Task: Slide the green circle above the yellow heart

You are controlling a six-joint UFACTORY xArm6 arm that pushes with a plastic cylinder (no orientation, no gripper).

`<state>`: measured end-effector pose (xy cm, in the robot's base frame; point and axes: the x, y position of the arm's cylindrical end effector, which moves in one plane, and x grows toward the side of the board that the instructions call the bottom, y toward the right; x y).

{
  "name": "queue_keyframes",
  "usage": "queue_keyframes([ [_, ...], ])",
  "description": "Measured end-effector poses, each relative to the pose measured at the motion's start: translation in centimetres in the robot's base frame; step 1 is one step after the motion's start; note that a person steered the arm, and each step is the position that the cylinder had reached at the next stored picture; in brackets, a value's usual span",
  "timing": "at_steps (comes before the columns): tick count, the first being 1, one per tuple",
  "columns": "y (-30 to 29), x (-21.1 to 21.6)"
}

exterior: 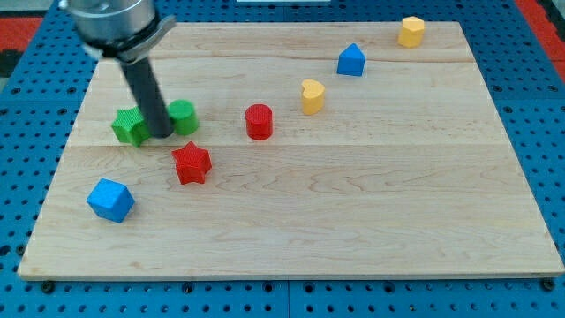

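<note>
The green circle (184, 117) lies at the board's left, just right of my tip (162, 134). The dark rod comes down from the view's top left, and its tip stands between the green circle and a green star (130, 126), close to both. The yellow heart (312, 95) lies well to the right, above the board's middle. A red cylinder (259, 121) sits between the green circle and the yellow heart.
A red star (192, 163) lies just below my tip. A blue cube (110, 200) is at lower left. A blue house-shaped block (350, 60) and a yellow hexagon (410, 31) sit toward the top right. The wooden board (353, 221) rests on a blue pegboard.
</note>
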<state>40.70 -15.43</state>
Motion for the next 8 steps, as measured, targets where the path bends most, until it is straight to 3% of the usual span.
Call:
queue_keyframes([
  [2, 9.6, -7.3],
  [5, 12.0, -14.6],
  [7, 10.2, -12.5],
  [8, 14.9, -12.3],
])
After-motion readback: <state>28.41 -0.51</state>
